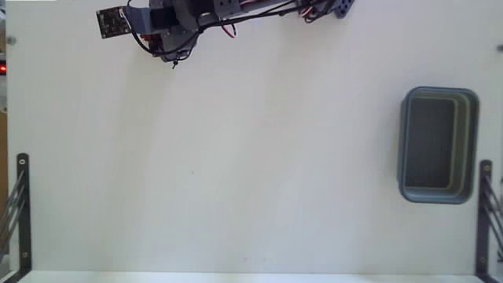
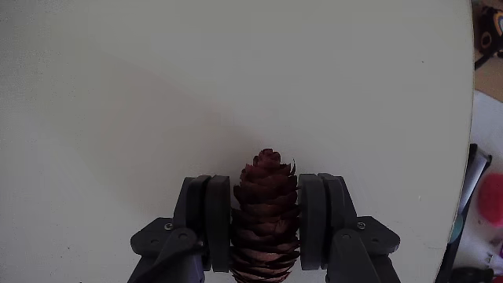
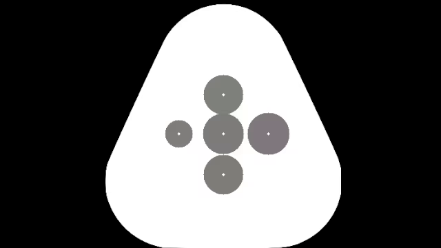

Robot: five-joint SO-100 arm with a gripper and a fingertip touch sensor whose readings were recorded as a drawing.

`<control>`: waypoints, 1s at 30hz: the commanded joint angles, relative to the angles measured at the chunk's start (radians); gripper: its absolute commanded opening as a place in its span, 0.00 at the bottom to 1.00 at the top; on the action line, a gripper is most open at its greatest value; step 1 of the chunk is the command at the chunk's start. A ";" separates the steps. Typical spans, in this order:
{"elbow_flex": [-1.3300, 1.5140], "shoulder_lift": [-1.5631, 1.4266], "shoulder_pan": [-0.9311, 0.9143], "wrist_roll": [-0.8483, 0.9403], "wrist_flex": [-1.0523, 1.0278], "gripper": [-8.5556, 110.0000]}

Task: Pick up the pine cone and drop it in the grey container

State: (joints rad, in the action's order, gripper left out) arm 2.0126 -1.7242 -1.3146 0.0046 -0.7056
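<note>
Nearest the wrist camera, the two dark plastic fingers of the gripper (image 2: 266, 224) stand closed against either flank of the small reddish-brown, rough-scaled oval pine cone (image 2: 266, 212), with no gap visible between pads and scales; the cone's pointed tip projects forward beyond the fingertips. Contact on both sides indicates the cone is held, so the pick-up appears accomplished, though whether it is lifted clear of the white table (image 2: 157, 94) cannot be confirmed from this angle. In the fixed view the arm (image 1: 169, 23) sits at the top left edge of the picture, and the cone itself cannot be made out there. The blue-grey, rounded-rectangular plastic tub serving as the grey container (image 1: 471, 141) stands at the far right of that view, well apart from the arm, its darker interior showing nothing inside. Remaining work, by assessment: carry the cone across the table to a position above the tub and release it.
</note>
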 commanded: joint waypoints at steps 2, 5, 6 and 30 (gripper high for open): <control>0.007 -0.031 -0.022 -0.005 0.020 0.44; 0.007 -0.031 -0.022 -0.005 0.020 0.44; 0.007 -0.031 -0.022 -0.005 0.020 0.44; -0.041 -0.045 -0.022 -0.005 -0.041 0.44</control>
State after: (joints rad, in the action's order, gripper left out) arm 2.0126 -1.7242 -1.3146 0.0046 -0.7194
